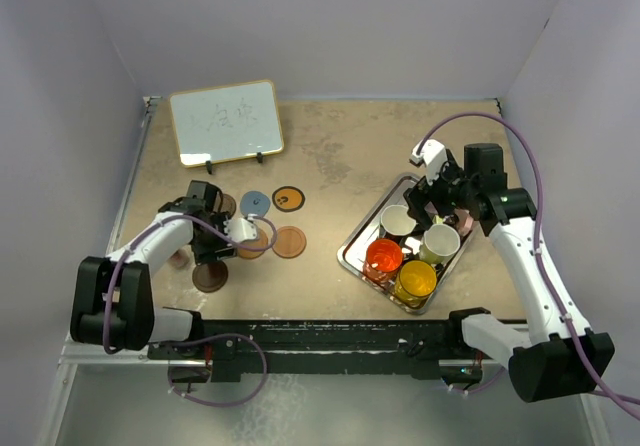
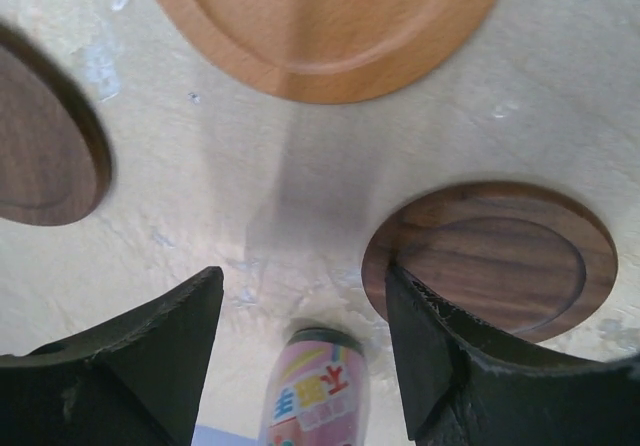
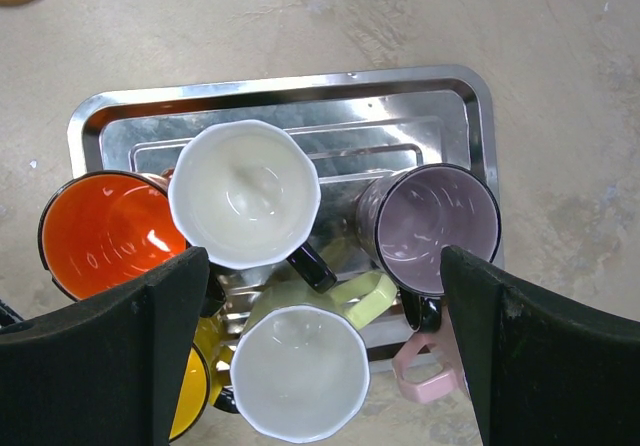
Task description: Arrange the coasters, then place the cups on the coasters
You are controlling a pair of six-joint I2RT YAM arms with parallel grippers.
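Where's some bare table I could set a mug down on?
Bare tabletop runs between the tan coaster and the metal tray, and back beside the whiteboard. Crowded: the coasters by the left gripper, the mugs filling the tray.

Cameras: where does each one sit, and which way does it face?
Top external: above and behind the bases, looking down on the table; left arm and right arm show.
Left wrist: on the left arm, facing down close at a dark brown coaster; left claw at the bottom edge.
Right wrist: above the tray, facing down into the cups; right claw at the lower corners.
Shared: top and right wrist both show the tray and red-orange cup.
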